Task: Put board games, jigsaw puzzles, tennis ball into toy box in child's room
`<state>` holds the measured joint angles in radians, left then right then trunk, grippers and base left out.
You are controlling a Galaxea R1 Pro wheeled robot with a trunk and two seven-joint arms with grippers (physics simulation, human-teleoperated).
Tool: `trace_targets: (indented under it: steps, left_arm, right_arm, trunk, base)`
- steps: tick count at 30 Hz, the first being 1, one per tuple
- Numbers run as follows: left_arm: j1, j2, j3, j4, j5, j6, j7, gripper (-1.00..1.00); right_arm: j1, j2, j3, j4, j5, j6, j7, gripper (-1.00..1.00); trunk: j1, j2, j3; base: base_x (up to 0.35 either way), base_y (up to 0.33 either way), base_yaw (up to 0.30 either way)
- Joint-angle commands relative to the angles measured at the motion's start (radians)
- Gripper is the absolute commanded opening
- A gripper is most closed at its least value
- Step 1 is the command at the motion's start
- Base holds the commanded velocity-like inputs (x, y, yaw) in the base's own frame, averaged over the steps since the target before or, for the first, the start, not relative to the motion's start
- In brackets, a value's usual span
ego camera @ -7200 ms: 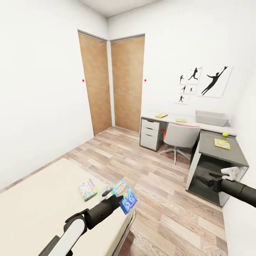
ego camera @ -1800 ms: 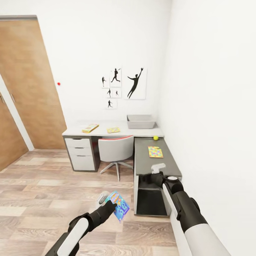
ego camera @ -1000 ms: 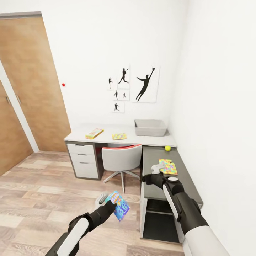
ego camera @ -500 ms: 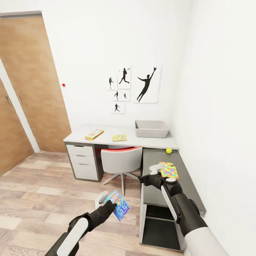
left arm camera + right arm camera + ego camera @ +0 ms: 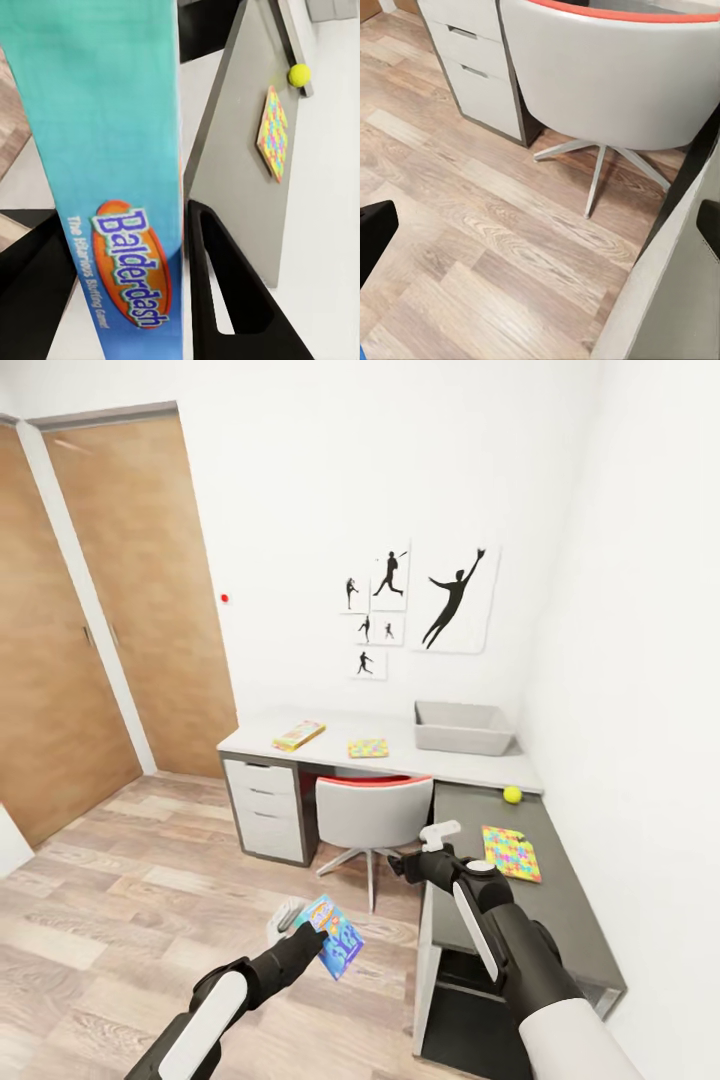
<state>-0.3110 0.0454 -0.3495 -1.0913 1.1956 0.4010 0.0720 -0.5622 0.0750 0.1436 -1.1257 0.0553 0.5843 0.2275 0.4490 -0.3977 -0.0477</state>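
Observation:
My left gripper (image 5: pixel 303 928) is shut on a blue Balderdash board game (image 5: pixel 336 939), held low over the floor. In the left wrist view the box (image 5: pixel 112 187) stands between the dark fingers (image 5: pixel 232 300). The grey toy box (image 5: pixel 462 728) sits at the back corner of the L-shaped table (image 5: pixel 560 915). A tennis ball (image 5: pixel 512 794) (image 5: pixel 299 74) and a colourful jigsaw puzzle (image 5: pixel 511 853) (image 5: pixel 273 133) lie on the dark wing. A second puzzle (image 5: pixel 367 748) and a yellow board game (image 5: pixel 299 735) lie on the white part. My right gripper (image 5: pixel 405 862) (image 5: pixel 540 225) is open near the dark wing's edge.
A grey swivel chair (image 5: pixel 372 815) (image 5: pixel 615 75) is tucked under the table beside a drawer unit (image 5: pixel 268 810) (image 5: pixel 480 67). Wooden doors (image 5: pixel 120 620) fill the left wall. Wood floor (image 5: pixel 130 920) stretches in front of the table.
The whole picture has shifted right, so the camera has moved; the table now sits further right and the doors show more. Both arms keep their poses, the game still held.

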Motion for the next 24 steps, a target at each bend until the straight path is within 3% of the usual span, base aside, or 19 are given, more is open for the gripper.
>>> trace_targets:
  steps: [1,11,24]
  left_arm:
    - [-0.001,0.001,-0.002,-0.002,0.01,0.001,0.007,-1.0]
    - [-0.001,0.003,-0.002,-0.004,0.011,0.001,0.008,-1.0]
    - [-0.001,0.005,0.003,-0.002,0.013,0.001,0.007,-1.0]
  right_arm:
    - [-0.001,0.0,-0.001,-0.001,0.006,0.005,0.006,1.0]
    - [-0.001,0.0,-0.001,-0.002,0.006,0.003,0.006,1.0]
    - [-0.001,0.0,-0.001,-0.002,0.008,0.003,0.006,1.0]
  trunk:
    - [0.001,-0.002,-0.002]
    - [0.001,-0.002,-0.002]
    - [0.001,-0.002,-0.002]
  base:
    - [0.195,-0.133,0.072]
    - [0.239,-0.175,0.046]
    - [0.028,-0.021,0.267]
